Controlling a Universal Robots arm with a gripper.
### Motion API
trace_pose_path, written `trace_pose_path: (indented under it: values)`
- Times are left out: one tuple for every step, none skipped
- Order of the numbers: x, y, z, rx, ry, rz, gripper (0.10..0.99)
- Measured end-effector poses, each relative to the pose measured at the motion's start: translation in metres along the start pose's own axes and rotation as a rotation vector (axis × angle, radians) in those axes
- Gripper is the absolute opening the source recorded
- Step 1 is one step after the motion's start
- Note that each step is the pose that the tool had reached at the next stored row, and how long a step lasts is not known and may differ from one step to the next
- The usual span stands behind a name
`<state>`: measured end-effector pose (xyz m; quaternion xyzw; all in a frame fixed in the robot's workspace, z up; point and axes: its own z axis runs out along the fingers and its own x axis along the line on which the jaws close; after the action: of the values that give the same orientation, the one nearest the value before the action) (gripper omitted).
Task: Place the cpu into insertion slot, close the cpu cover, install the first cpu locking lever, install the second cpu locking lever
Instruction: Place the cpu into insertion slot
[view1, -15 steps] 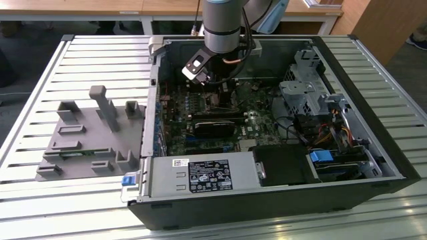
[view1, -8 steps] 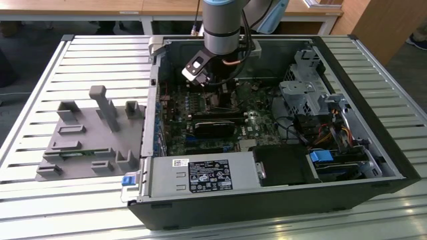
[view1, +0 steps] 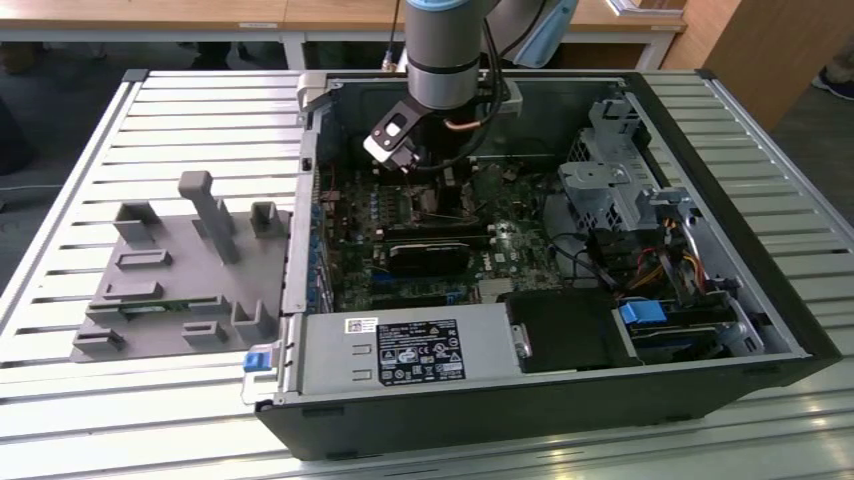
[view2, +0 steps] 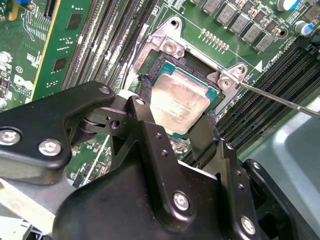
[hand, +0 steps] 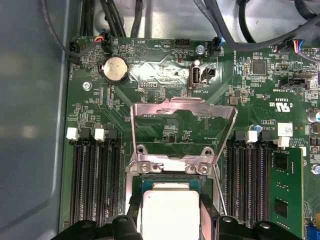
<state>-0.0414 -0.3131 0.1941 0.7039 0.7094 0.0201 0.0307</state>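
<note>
Gripper (view2: 176, 104) body sits nearest the lens in the second wrist view. Its two black fingers (view2: 144, 92) reach away from it toward the board (view2: 55, 60). The fingers stand one cpu-width apart, one on each of two opposite edges of the cpu (view2: 181, 97). Both tips look to touch those edges, so I read this as a pinch on the cpu, not a slack straddle. The edge grip makes sense: the metal top is bare and nothing sits under the chip to foul the slot (view2: 156, 50).

Cpu lies flat between the fingertips, silvery top up, square with the slot. Past the fingertips its green rim sits inside the slot's metal border. Judgement: the chip is at or very near seating. Whether it is fully down I cannot tell, as the fingers hide two sides.

First wrist view: cover (hand: 182, 106) stands swung open beyond the fingertips, hinged at the slot edge farthest from the gripper. This leaves the slot open from above, so the chip can go straight down. A thin lever (hand: 218, 187) runs just outside one finger and looks unlatched. Memory slots (hand: 95, 185) lie outside each finger.

Exterior view: arm (view1: 441, 60) comes down into the open case (view1: 534, 425).

Cover not closed, lever not latched.
</note>
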Motion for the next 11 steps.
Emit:
trace_pose_path:
  values:
    - [-0.0002, 0.0, -0.0001, 0.0, -0.0002, 0.0, 0.545]
    - [-0.0005, 0.0, -0.0002, 0.0, -0.0005, 0.0, 0.545]
    - [-0.001, 0.0, -0.0002, 0.0, -0.0005, 0.001, 0.545]
    - [-0.0016, 0.0, -0.0001, 0.0, -0.0005, 0.001, 0.545]
    - [-0.0018, 0.0, 0.0, 0.0, -0.0003, 0.002, 0.545]
    - [-0.0018, 0.0, 0.0, 0.0, -0.0004, 0.002, 0.545]
    - [-0.0019, -0.0001, 0.0001, 0.0, -0.0005, 0.002, 0.545]
    - [-0.0019, -0.0001, 0.0003, 0.0, -0.0004, 0.002, 0.545]
    - [-0.0019, -0.0001, 0.0007, 0.0, -0.0003, 0.002, 0.545]
    - [-0.0018, -0.0001, 0.0012, 0.0, -0.0002, 0.002, 0.545]
    - [-0.0018, -0.0001, 0.0016, 0.0, -0.0004, 0.002, 0.545]
